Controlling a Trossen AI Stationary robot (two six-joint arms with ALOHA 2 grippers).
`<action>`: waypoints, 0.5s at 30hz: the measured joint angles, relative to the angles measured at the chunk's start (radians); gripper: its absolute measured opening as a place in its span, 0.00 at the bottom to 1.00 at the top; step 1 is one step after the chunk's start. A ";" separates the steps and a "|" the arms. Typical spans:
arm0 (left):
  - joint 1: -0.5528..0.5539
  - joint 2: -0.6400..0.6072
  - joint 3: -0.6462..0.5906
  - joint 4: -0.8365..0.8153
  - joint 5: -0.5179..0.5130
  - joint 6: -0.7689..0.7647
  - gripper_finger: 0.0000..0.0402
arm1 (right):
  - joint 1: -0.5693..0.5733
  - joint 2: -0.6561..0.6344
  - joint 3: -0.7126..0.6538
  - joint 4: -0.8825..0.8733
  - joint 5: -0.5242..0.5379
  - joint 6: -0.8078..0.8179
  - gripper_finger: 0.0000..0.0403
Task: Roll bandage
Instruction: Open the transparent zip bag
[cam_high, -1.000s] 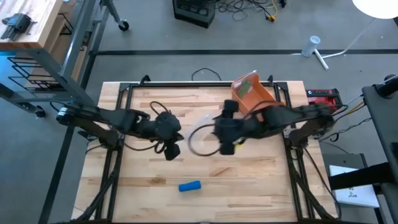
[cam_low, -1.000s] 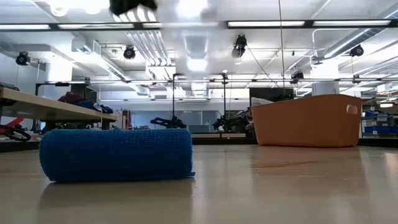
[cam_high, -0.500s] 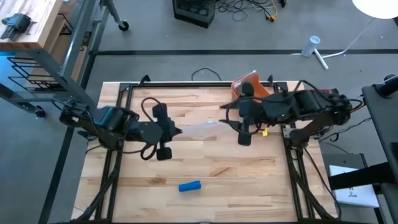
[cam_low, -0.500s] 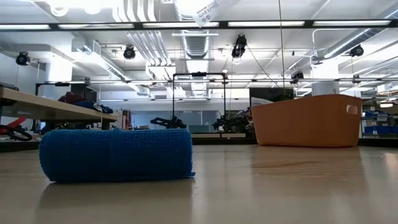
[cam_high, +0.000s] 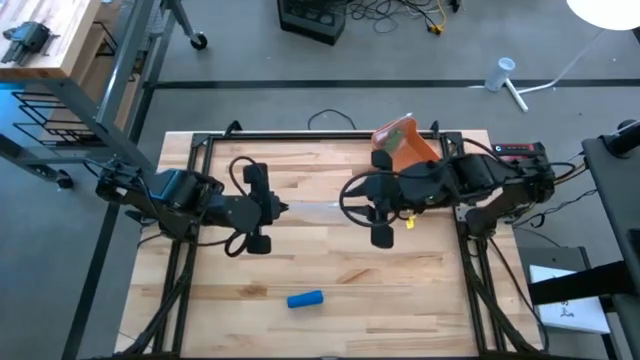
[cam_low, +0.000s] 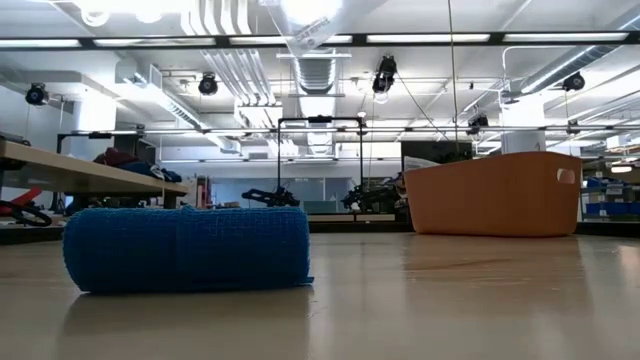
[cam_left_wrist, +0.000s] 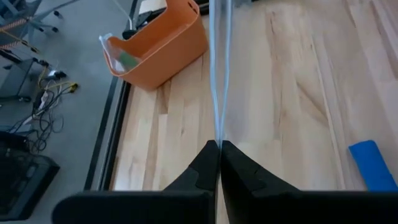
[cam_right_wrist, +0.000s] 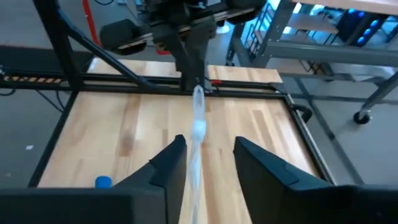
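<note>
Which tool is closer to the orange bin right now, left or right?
Right. The right tool sits just in front of the orange bin at the table's back edge. The left tool is farther off toward the left side, holding one end of a clear plastic strip.

A grey floor (cam_high: 250, 80) is seen around the wooden table (cam_high: 330, 270), with cables (cam_high: 400, 12) lying on it. Long ceiling lights (cam_low: 440, 39) and ducts (cam_low: 235, 70) are shown overhead, and a workbench (cam_low: 80, 172) stands aside.
</note>
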 joint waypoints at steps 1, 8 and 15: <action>0.000 0.000 0.000 -0.003 0.000 0.000 0.00 | 0.000 0.002 0.000 0.000 -0.011 0.001 0.30; 0.000 0.000 0.000 0.001 -0.001 0.000 0.00 | 0.000 0.026 0.000 0.021 -0.064 0.043 0.11; 0.000 0.001 0.000 0.002 -0.001 0.007 0.00 | -0.001 0.056 0.000 0.039 -0.062 0.046 0.02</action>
